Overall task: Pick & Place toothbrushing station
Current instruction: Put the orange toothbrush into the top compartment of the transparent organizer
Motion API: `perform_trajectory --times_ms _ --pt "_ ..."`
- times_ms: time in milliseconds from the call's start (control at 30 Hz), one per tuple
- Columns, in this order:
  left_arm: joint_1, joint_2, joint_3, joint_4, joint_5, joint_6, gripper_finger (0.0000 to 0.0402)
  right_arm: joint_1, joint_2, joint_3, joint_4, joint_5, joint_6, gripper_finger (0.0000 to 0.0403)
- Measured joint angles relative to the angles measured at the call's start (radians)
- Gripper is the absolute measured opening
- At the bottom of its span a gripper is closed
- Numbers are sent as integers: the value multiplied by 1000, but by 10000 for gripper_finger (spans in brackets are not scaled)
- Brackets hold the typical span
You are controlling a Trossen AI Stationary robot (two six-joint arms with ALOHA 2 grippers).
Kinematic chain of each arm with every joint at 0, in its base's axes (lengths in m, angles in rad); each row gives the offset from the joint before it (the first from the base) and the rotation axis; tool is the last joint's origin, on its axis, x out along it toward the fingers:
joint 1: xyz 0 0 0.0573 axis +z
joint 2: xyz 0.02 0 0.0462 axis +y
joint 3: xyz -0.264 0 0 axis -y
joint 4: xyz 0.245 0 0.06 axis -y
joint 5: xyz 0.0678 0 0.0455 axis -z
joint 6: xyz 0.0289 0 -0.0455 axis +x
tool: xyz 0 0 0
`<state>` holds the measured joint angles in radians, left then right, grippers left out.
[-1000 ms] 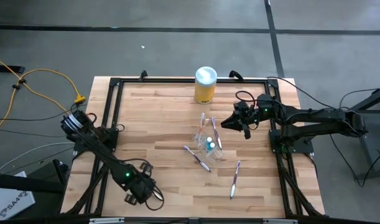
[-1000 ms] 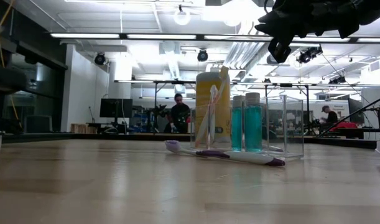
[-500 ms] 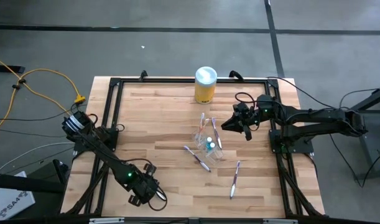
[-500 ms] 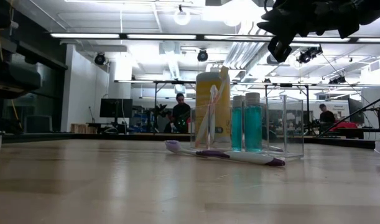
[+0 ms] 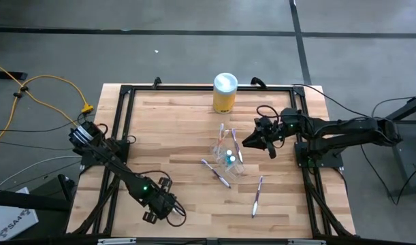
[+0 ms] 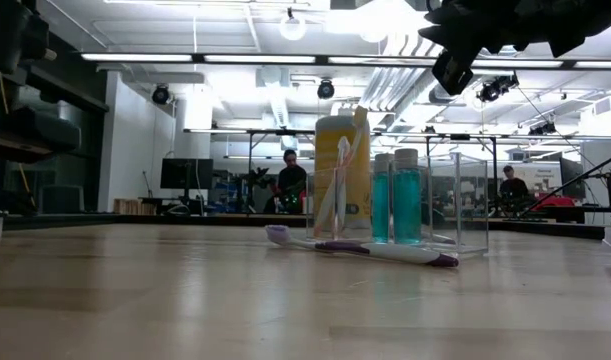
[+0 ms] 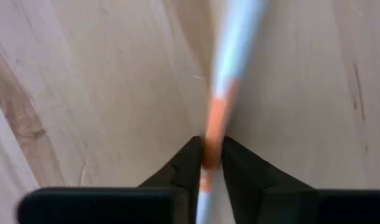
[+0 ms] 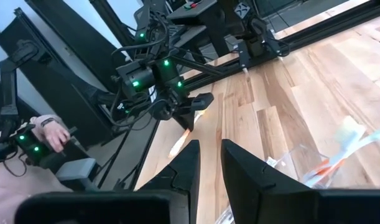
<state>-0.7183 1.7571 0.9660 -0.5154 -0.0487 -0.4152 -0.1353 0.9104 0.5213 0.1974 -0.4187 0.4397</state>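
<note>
The left gripper [image 7: 206,163] is closed on an orange toothbrush [image 7: 224,81], fingers pinching the slim handle at the table's [image 5: 180,136] near-left area. The brush looks light, stiff and smooth, so a mid-handle grip should limit swing. The right gripper [image 5: 259,140] hovers beside the cup [image 5: 221,148], nearly closed and empty. The clear cup, blue tube [image 5: 229,160] and purple brush [image 5: 216,171] sit mid-table on pale, matte wood planks.

The cup [image 5: 223,149] stands just left of the right claw [image 5: 261,143]; 2 toothbrushes [image 5: 257,195] lie nearer the table [image 5: 173,143] front.
</note>
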Motion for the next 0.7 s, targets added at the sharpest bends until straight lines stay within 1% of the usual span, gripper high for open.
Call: perform_trajectory --times_ms 67,133,400,600,700 --pt "1 1 0 -1 -4 -1 25 6 0 0 0 1 0 58" --pt "1 1 -1 -1 -6 -1 12 10 0 0 0 1 0 58" --pt "1 0 1 0 -5 23 7 11 0 0 0 1 -16 58" --pt "-7 1 37 -21 -28 150 5 11 0 0 0 1 -19 58" --pt "-9 -7 70 -55 -84 220 4 11 0 0 0 1 -19 58"
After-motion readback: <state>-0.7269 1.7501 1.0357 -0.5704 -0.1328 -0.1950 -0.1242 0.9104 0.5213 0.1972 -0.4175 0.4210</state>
